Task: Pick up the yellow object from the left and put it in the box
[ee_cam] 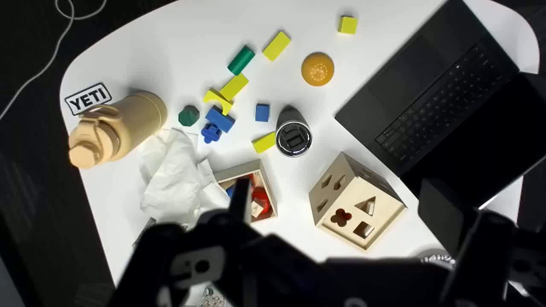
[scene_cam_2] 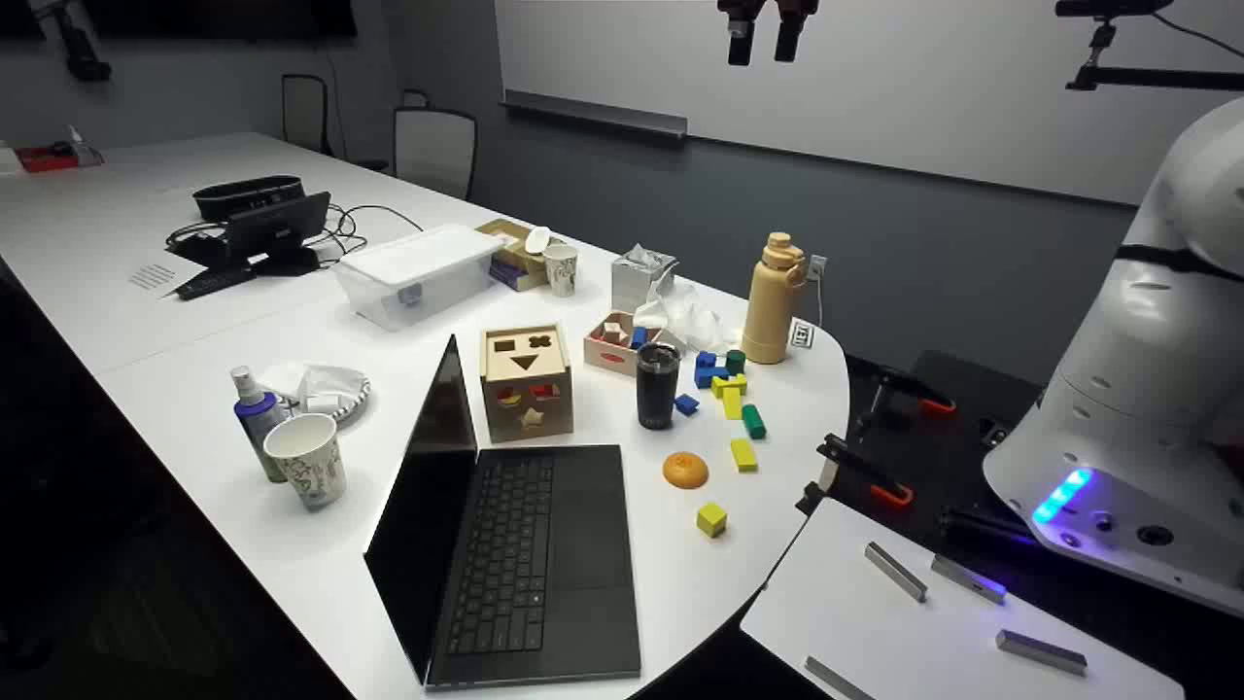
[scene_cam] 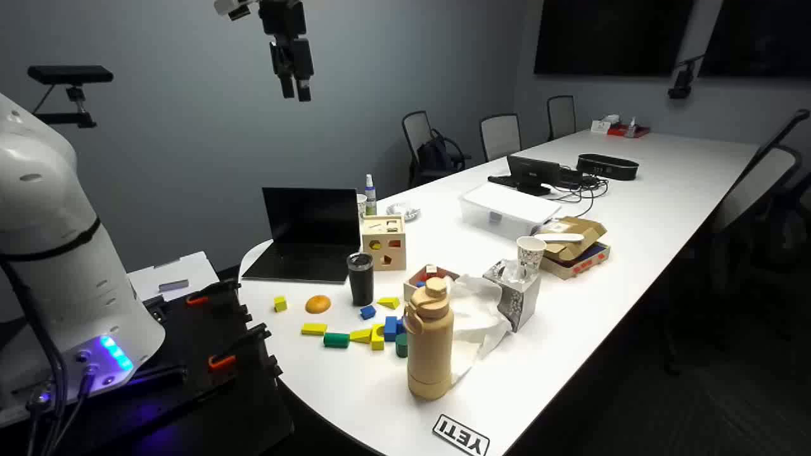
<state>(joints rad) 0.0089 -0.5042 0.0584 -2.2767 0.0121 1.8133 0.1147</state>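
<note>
The yellow object is a small bright yellow cube on the white table near its rounded end. It also shows in an exterior view in front of the laptop and at the top of the wrist view. The box is a tan wooden cube with shaped holes in its top and sides; it shows in an exterior view and in the wrist view. My gripper is high above the table, well apart from both. Its fingers are spread with nothing between them, also in the wrist view.
An open black laptop stands beside the box. A black tumbler, an orange disc and several coloured blocks lie near the cube. A tan bottle, tissues and a small wooden tray with pieces stand farther along.
</note>
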